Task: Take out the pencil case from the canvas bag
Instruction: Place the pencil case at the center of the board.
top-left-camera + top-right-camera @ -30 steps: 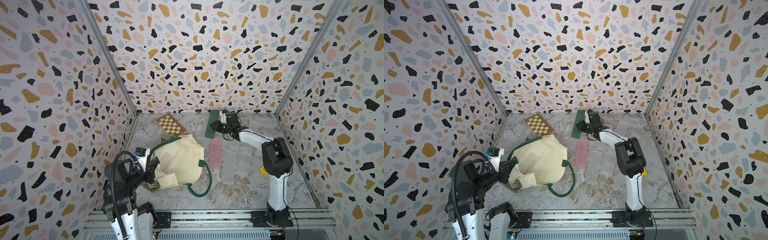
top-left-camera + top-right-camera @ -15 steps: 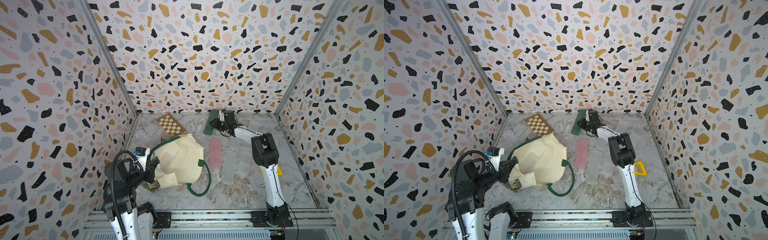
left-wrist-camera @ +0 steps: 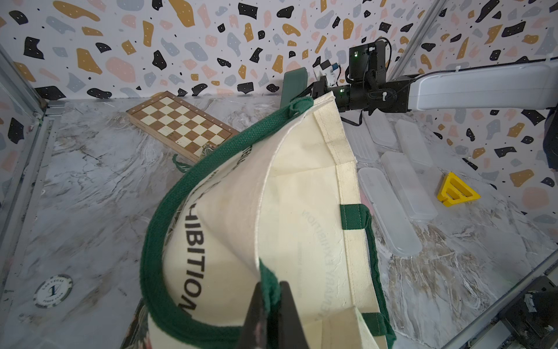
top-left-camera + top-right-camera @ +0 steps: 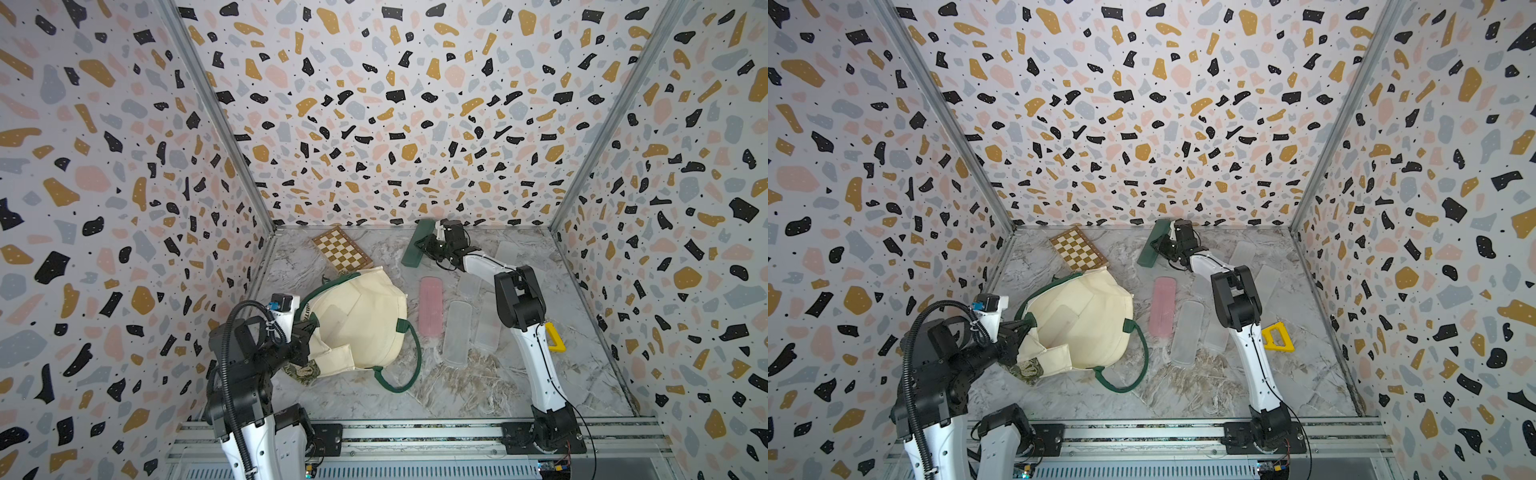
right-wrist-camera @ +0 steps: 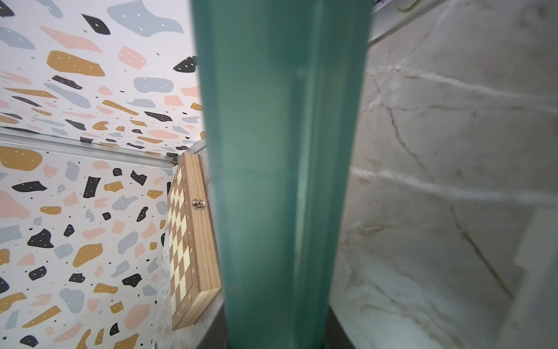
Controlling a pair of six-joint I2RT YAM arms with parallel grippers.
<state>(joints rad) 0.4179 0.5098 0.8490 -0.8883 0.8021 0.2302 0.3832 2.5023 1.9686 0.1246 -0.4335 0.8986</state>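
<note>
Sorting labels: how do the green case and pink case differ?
The green case stands tilted up by the back wall; the pink case lies flat mid-table. The green case sits at the right claw; the pink case is untouched. Both are long, slim, outside the bag.

top pair overhead; left wrist hugs canvas bag (image 3: 302,196)
</note>
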